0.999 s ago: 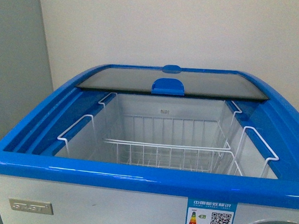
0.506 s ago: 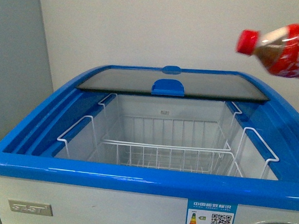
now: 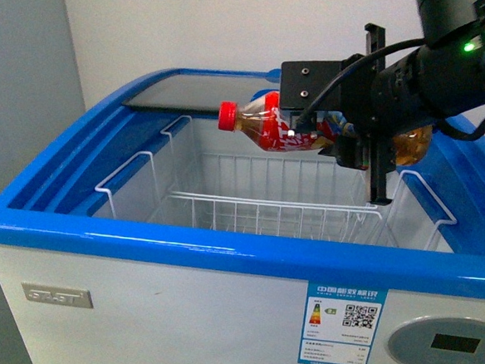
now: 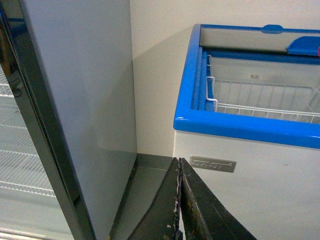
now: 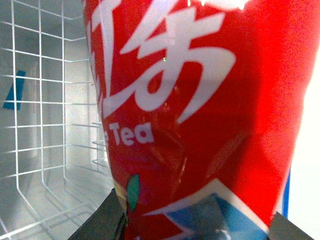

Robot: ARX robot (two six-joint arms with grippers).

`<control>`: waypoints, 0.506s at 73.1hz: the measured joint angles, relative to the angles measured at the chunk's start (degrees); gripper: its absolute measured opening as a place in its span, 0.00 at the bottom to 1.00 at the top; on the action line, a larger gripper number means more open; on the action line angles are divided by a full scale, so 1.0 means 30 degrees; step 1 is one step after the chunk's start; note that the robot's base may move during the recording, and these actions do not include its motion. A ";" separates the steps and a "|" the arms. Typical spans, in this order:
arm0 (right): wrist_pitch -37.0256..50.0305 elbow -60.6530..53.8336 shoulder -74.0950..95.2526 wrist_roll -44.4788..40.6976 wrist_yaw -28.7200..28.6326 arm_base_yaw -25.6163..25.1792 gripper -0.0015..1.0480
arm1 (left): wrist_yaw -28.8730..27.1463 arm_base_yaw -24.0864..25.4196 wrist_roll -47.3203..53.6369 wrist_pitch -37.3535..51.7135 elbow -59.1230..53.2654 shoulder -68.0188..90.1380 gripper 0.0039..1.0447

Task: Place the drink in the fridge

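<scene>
- A grey upright cooler (image 4: 75,100) is noted to the left of the fridge (image 3: 221,251). It is not the target.
- The left gripper (image 4: 178,167) is seen low, outside the fridge's front left corner. Its fingers are pressed together with nothing between them.
- The glass lid (image 3: 182,92) is slid to the fridge's rear, so the opening and the wire basket (image 3: 257,212) are exposed.
- The drink (image 3: 271,130) is held lying sideways above the fridge opening, not yet in the basket. Its cap is pointed towards the fridge's left side.
- The right gripper (image 3: 345,143) is clamped around the drink's labelled middle, over the right half of the fridge opening.
- Risks are judged as follows:
  - If released from this height, the drink could bounce or roll on the wire.
  - If lowered too near the fridge's right rim, its base could be caught on a basket handle.
  - The soft wall could slip in the grip.
</scene>
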 joint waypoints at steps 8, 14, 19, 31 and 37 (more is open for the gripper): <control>0.0940 0.0670 0.1443 0.0000 0.0124 0.0117 0.36 | 0.0000 -0.0007 0.0000 0.0000 0.0000 -0.0007 0.02; 0.2040 0.1362 0.2841 -0.0007 0.0233 0.0124 0.36 | 0.0000 -0.0007 0.0000 0.0000 0.0000 -0.0007 0.02; 0.2368 0.1756 0.3526 -0.0007 0.0284 0.0124 0.36 | 0.0000 -0.0007 0.0000 0.0000 0.0000 -0.0007 0.02; 0.3111 0.2018 0.4612 -0.0080 0.0284 0.0124 0.36 | 0.0007 -0.0007 0.0000 0.0000 0.0000 -0.0007 0.02; 0.3577 0.2273 0.5377 -0.0051 0.0335 0.0124 0.36 | 0.0000 -0.0007 0.0000 0.0000 0.0000 -0.0007 0.02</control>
